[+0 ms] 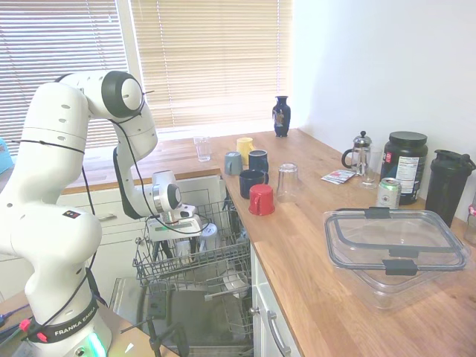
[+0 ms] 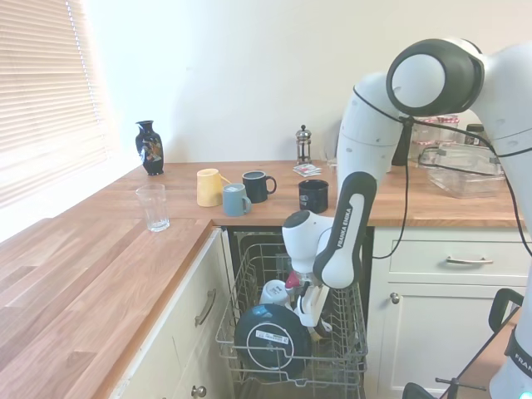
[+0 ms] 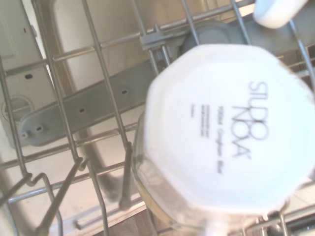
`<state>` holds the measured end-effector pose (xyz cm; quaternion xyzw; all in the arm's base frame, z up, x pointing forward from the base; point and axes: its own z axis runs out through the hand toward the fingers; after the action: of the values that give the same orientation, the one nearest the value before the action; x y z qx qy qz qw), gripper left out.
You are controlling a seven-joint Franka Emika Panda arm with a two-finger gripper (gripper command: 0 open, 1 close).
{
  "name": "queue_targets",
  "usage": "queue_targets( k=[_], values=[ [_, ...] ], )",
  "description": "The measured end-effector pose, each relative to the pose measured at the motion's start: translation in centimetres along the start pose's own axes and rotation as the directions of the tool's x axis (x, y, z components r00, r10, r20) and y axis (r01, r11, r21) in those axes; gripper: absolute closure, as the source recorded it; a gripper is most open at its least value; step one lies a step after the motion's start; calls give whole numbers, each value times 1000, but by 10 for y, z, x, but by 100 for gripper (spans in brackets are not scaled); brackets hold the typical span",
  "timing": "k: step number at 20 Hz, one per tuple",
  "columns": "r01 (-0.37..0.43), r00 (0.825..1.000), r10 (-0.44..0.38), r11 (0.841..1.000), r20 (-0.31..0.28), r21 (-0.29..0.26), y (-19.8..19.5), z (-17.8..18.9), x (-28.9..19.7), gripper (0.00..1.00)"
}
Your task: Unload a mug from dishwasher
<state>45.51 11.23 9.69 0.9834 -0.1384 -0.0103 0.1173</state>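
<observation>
Down among the wires of the dishwasher (image 1: 195,312) rack hung the pincer (image 2: 307,309), but whether its fingers were spread or pressed together I could not tell from either outside view. Directly under it, in the wrist view, sat the mug (image 3: 226,132), upside down, its faceted white base up and bearing small grey print, the glaze smooth and shiny. I judged it stiff, fairly light, brittle if knocked against metal, and slippery on the glaze; the wall near the upturned base or the handle looked the surest hold. Around it stood the rack (image 1: 190,260) of thin grey coated wire with upright tines. A dark round lid-like dish (image 2: 272,339) leaned at the rack's front. Above, on the warm wooden bench (image 1: 335,297), stood the coloured mugs (image 1: 253,178) and a clear glass (image 2: 153,207).
</observation>
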Motion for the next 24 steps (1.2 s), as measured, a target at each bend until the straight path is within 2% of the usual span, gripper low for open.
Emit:
queue_targets(
  k=[7,15,24],
  values=[
    [59,998,-59,998,-8,-10,-18,9,-3,0],
    [82,996,-83,996,-17,-44,-18,10,7,0],
    [151,988,-152,986,-17,-69,-23,10,25,0]
  ],
)
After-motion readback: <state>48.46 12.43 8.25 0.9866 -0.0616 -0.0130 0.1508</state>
